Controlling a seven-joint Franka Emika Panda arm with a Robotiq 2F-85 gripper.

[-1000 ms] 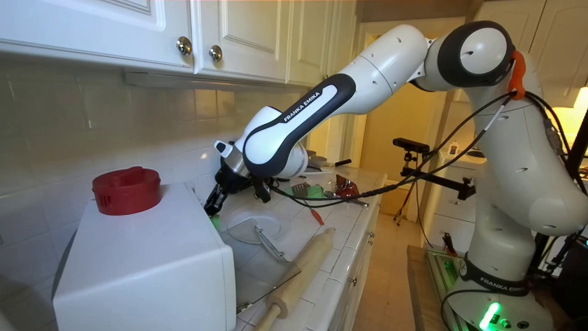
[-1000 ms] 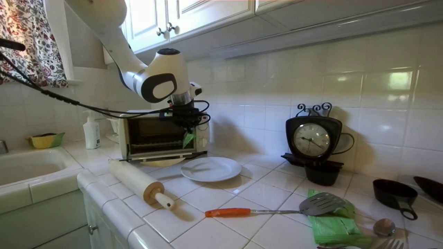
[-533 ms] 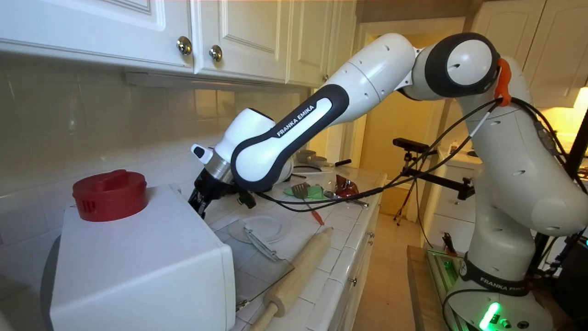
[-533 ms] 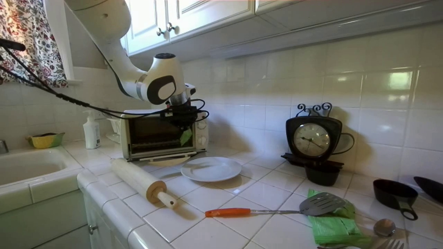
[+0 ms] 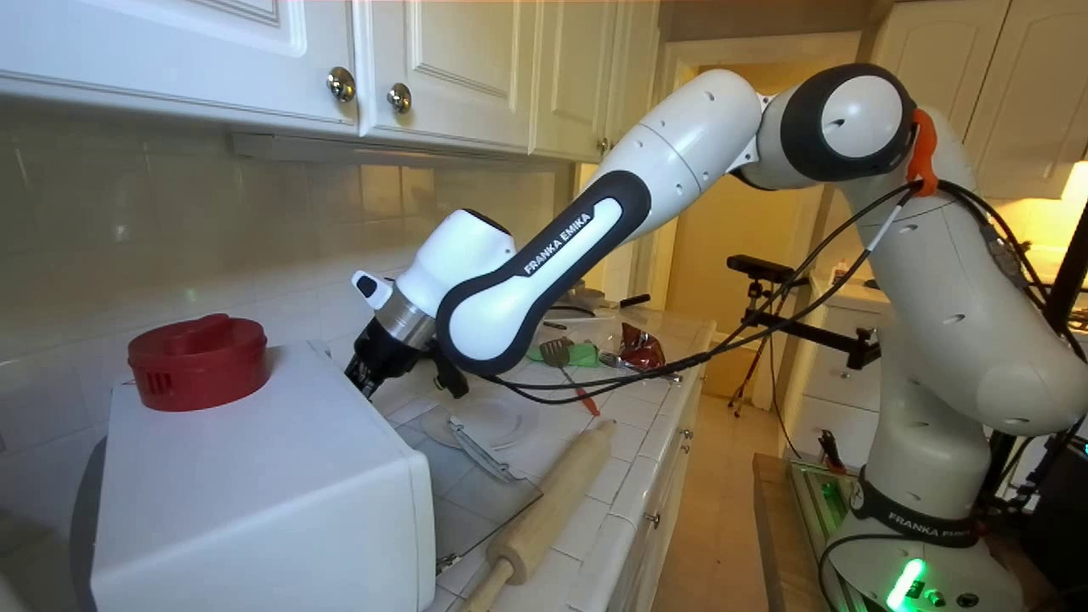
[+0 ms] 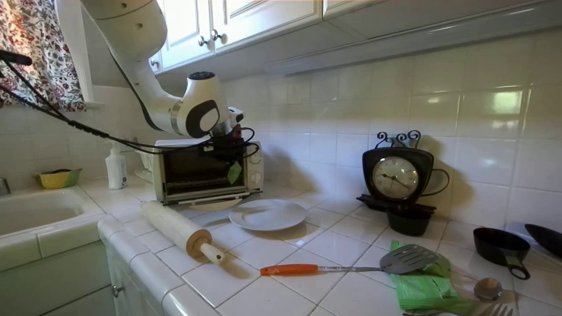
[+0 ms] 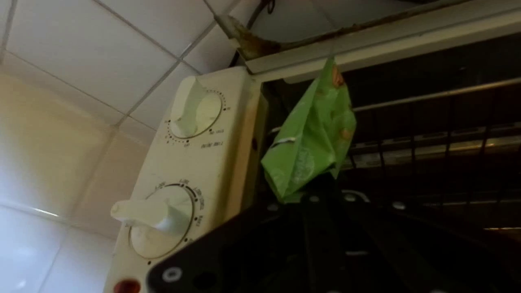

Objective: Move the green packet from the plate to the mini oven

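I have the claw [image 7: 316, 192] clamped on one end of the green packet [image 7: 313, 140], probably so its free part enters the mini oven [image 5: 263, 476] first.

White cabinets [image 5: 476, 76] with round metal knobs [image 5: 341, 85] hang over a glossy tiled wall [image 6: 439, 109] and a counter [image 6: 272, 294] of pale square tiles. A flowered curtain [image 6: 39, 57] drapes above the sink [image 6: 90, 208]; a tan floor [image 5: 701, 510] runs to a doorway [image 5: 722, 238] lit in warm yellow.

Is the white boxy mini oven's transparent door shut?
No, an exterior view shows the transparent door lowered open over the white tiled counter.
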